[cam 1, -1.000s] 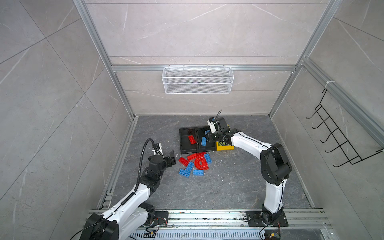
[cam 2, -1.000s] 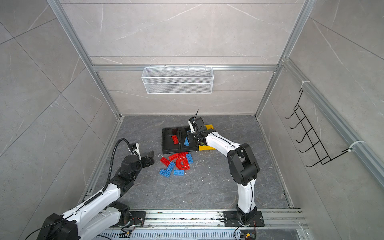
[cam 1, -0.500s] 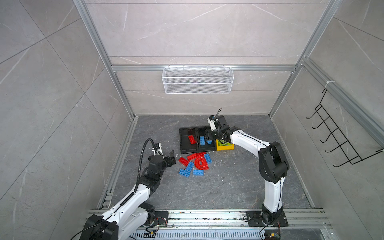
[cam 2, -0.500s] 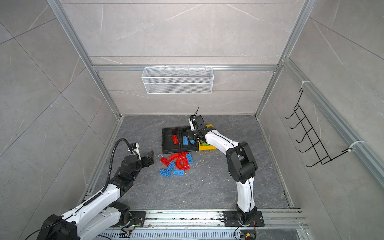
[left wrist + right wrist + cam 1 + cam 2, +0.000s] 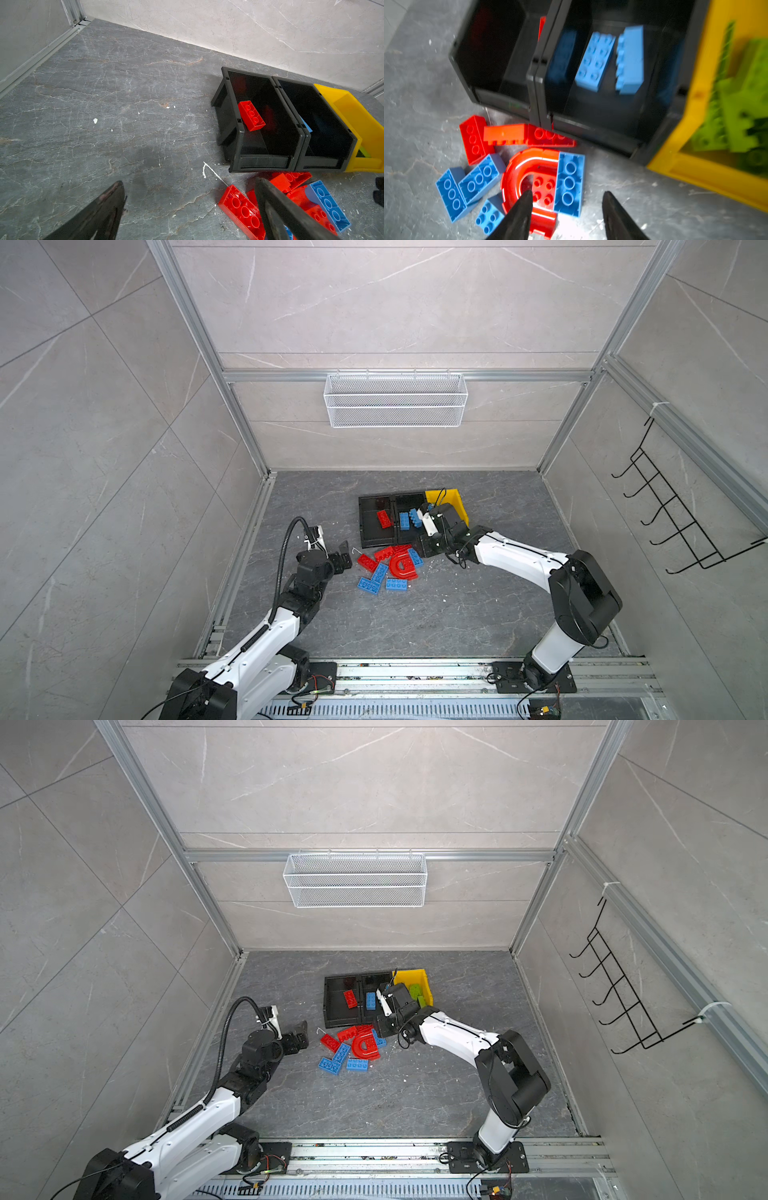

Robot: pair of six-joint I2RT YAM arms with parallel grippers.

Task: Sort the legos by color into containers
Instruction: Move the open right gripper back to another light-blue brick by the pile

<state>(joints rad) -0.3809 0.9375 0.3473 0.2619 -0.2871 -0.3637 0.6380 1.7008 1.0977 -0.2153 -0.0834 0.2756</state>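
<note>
The legos are chunky studded bricks. A loose pile lies on the counter (image 5: 457, 614) just under the right pincer (image 5: 567, 193): a red arch (image 5: 512, 176), 3 red bricks (image 5: 473, 139) and 4 blue bricks (image 5: 569, 182). Beyond the pile from that pincer, 3 bins stand side by side:

- The left black bin (image 5: 234, 116) holds 1 red brick (image 5: 251, 115).
- The middle black bin (image 5: 542, 83) holds 2 blue bricks (image 5: 593, 62).
- The yellow bin (image 5: 695, 93) holds lime green bricks (image 5: 737, 104).

The right pincer is partly spread and holds nothing. The left pincer (image 5: 189, 181) gapes wide, empty, with the pile just beside it.
</note>
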